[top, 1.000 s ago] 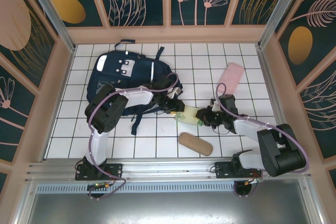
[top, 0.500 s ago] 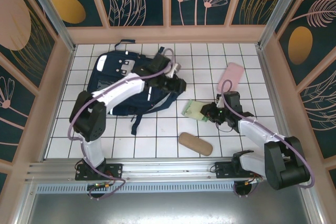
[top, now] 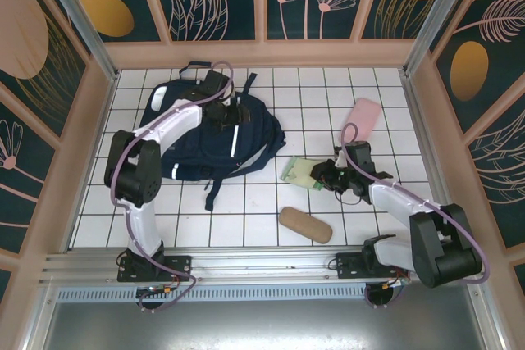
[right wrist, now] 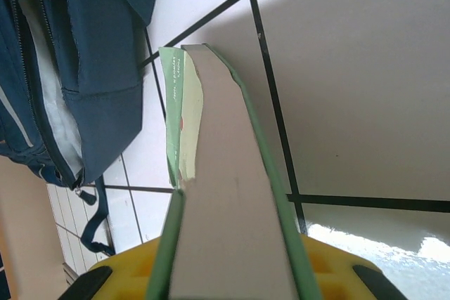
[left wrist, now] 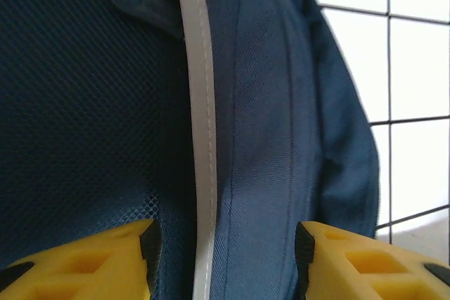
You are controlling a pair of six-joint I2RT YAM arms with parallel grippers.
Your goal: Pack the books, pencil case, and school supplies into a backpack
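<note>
The left gripper hangs over the navy backpack at the tiled tabletop's far-left side, its yellow fingers spread either side of a white stripe. The right gripper clamps the pale green-white packet mid-table, near the backpack's right edge. A tan case lies near the front edge, and a pink pouch lies towards the far right.

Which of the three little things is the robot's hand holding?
The pale green-white packet, pinched in the right hand. The tan case and the pink pouch lie untouched on the tiles.
</note>
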